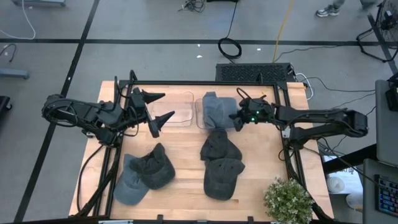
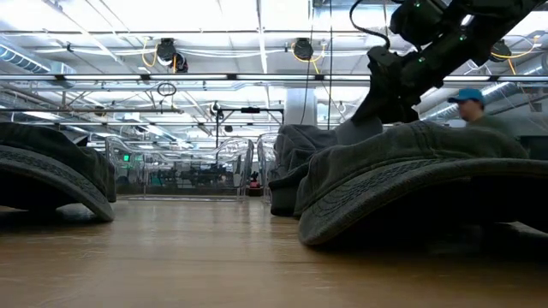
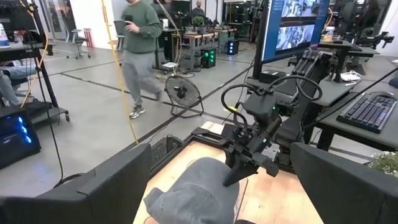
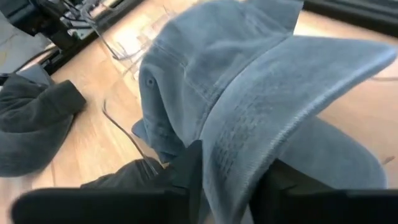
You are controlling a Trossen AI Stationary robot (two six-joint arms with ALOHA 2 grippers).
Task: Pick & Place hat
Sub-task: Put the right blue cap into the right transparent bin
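A grey hat [image 1: 216, 109] sits over the right of two clear trays [image 1: 200, 118] near the table's far edge. My right gripper [image 1: 238, 119] reaches in from the table's right and is opening on this hat. The right wrist view shows the hat's brim [image 4: 261, 106] running between the gripper [image 4: 233, 186] fingers. The low view has the gripper [image 2: 384, 101] above that hat [image 2: 295, 158]. My left gripper [image 1: 157, 109] hovers open beside the left clear tray [image 1: 175, 112], touching nothing. Its wrist view looks across at the hat [image 3: 199, 193]. My right gripper is opening around the grey hat's brim [image 4: 244, 155], coming from the table's right and slanting down. The crown [image 4: 186, 56] extends away from the fingers over the clear tray. Whether it rests there or is lifted, I cannot tell.
Several more grey hats lie on the wooden table: two stacked right of centre [image 1: 222, 163] and two overlapping near the left front [image 1: 144, 173]. A potted plant [image 1: 287, 200] stands at the near right corner. A person [image 3: 140, 43] walks in the room beyond.
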